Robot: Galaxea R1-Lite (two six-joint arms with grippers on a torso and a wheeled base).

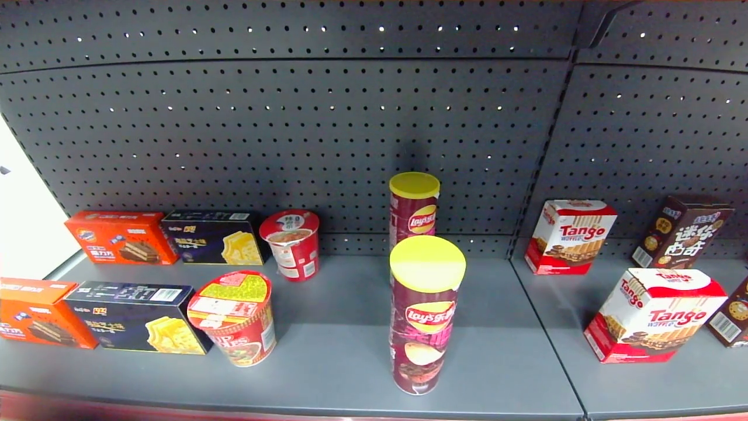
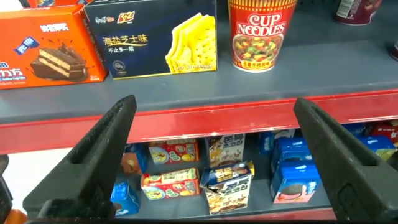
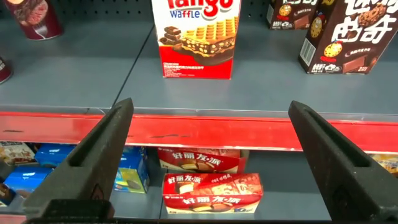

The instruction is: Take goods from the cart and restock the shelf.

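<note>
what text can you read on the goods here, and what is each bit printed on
"Tango" and "WAFFLE": front wafer box
"Lay's": front chip can
"CUP NOODLES": front noodle cup
"海盐芝士味": dark cracker box
"好丽友·派": red pie box on the lower shelf
Not readable: print on the orange cake box and brown cookie box is blurred or cut off; barcodes and fine print are too small.

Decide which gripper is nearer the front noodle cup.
Left. The left gripper faces the front noodle cup across the shelf edge; the right gripper faces the wafer box, farther along.
</note>
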